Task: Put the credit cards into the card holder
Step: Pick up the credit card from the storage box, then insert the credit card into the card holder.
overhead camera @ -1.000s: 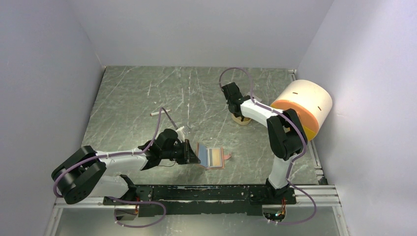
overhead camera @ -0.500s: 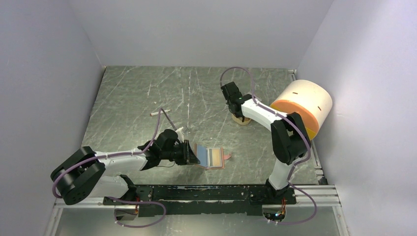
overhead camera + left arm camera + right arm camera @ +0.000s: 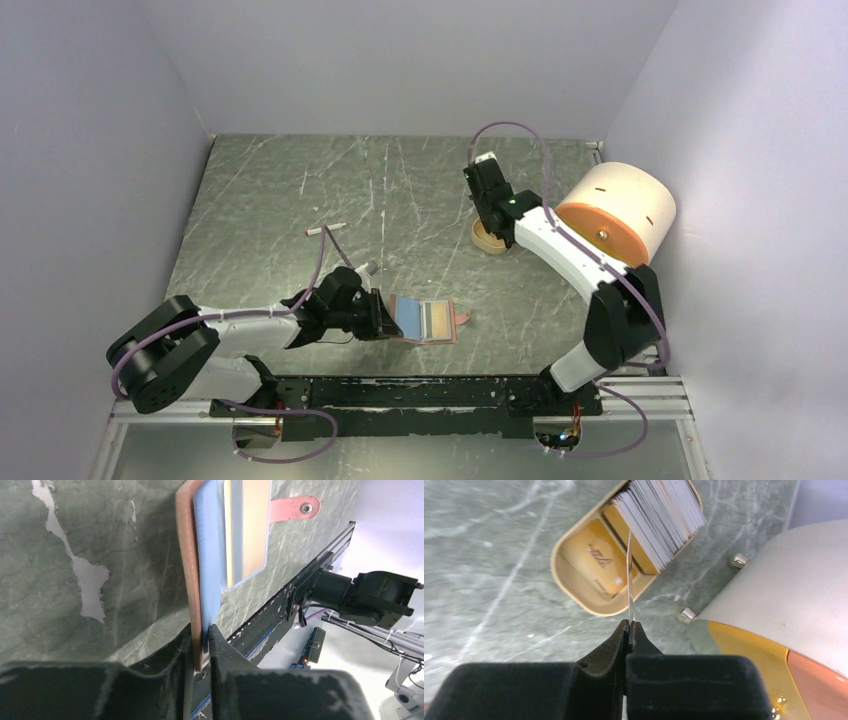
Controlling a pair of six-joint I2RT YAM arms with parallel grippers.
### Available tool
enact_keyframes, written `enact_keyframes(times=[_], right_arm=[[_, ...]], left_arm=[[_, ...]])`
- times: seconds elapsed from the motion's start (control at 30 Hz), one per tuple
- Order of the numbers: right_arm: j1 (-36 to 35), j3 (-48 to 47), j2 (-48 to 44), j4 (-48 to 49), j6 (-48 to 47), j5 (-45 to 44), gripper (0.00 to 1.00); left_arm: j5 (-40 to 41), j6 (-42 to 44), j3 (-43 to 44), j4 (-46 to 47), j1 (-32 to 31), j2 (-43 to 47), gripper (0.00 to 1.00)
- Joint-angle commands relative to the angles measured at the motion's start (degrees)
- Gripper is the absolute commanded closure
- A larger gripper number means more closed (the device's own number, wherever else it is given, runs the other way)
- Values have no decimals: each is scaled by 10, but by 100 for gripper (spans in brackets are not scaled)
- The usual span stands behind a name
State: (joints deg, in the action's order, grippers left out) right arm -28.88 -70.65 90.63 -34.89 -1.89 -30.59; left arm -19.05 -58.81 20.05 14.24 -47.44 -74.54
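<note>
The reddish-brown card holder (image 3: 447, 322) lies open near the front edge, a light blue card (image 3: 408, 315) and an orange-yellow card (image 3: 437, 320) on it. My left gripper (image 3: 385, 318) is shut on its left end. In the left wrist view the jaws (image 3: 201, 640) pinch the leather edge (image 3: 187, 555) together with the blue card (image 3: 209, 540); the snap strap (image 3: 295, 507) points away. My right gripper (image 3: 497, 215) hangs above the tan tray (image 3: 480, 243). In the right wrist view it (image 3: 629, 625) is shut on a thin whitish credit card (image 3: 629, 580), seen edge-on.
The tan tray (image 3: 555, 565) holds a stack of white cards (image 3: 664, 515) and an orange card (image 3: 594, 560). A big cream-and-orange cylinder (image 3: 615, 210) stands at the right, close to the tray. A small white stick (image 3: 325, 229) lies left of centre.
My right gripper has shut on a card and risen from the tray, the elbow swinging out to the right. The left gripper has stayed nearly still with the card holder.
</note>
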Motion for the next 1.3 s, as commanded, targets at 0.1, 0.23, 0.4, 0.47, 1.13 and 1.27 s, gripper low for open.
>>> enact_keyframes(times=[0.1,0.23,0.4,0.47,1.13,1.27], right_arm=[[-12,37,-135,27,105,156,100],[-19,85,-186,62,166,271,100],[-40,209,-256,173,262,394,100],[-46,254,-274,221,293,431,100],[-82,513,-305,443,459,468,100],[-81,512,-280,436,443,468,100]], left_arm=[[23,-19,11,-5,2,-28,91],[27,-42,3,13,3,-44,91],[24,-86,-12,70,3,-65,91],[24,-95,-6,77,3,-78,91],[-29,-129,-25,202,2,-165,70],[-27,-127,-39,208,3,-159,71]])
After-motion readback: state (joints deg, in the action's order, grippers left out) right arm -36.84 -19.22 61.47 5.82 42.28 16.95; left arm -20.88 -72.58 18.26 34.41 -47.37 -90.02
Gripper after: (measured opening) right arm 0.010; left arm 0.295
